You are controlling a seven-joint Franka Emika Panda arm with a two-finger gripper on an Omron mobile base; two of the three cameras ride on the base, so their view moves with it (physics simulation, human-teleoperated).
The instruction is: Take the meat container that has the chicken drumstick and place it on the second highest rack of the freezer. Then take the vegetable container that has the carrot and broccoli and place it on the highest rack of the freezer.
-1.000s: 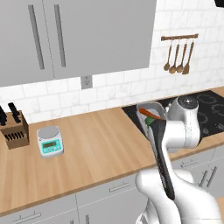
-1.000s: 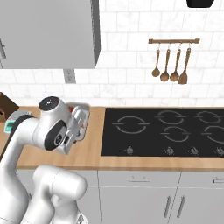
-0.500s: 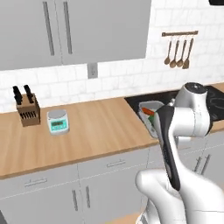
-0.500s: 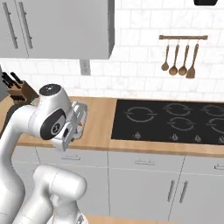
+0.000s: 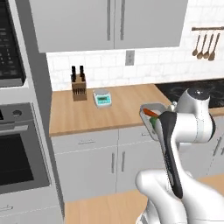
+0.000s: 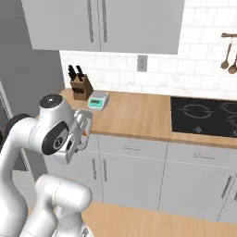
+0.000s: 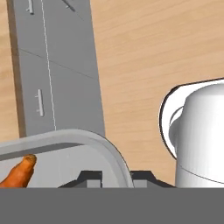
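The gripper (image 7: 114, 178) is clamping the rim of the vegetable container (image 7: 94, 144), carrying it in open air off the counter's (image 5: 118, 109) front edge, above the floor. The carrot (image 7: 19, 171) is lying inside. Knife block (image 5: 79, 86) and scale (image 5: 103, 98) are sitting near the counter's back edge.

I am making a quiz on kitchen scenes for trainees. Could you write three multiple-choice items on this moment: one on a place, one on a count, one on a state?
1. Where does the knife block stand?
A. on the stove
B. on the counter beside the scale
C. on the floor

2. How many spoons hang on the wall rail in the left base view?
A. one
B. three
C. six

3. What is the gripper doing?
A. hanging open
B. pulling a drawer
C. clamping the tray rim

Answers: B, it sits on wood left of the scale; B, three hang there; C, the fingertips flank the rim.
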